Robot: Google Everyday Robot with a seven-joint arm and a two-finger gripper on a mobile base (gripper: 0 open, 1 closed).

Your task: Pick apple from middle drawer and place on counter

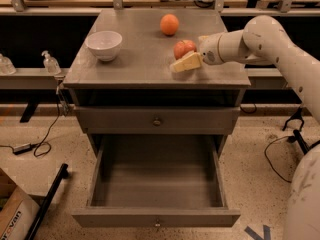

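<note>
The red apple sits on the grey counter at its right side. My gripper reaches in from the right, level with the counter top, and is open around the apple. One cream finger lies just in front of the apple; the other is mostly hidden behind it. The middle drawer is pulled fully out below and its inside is bare.
An orange fruit sits at the counter's back middle. A white bowl stands at the left. The upper drawer is shut. A black bar and a cardboard box are on the floor at the left.
</note>
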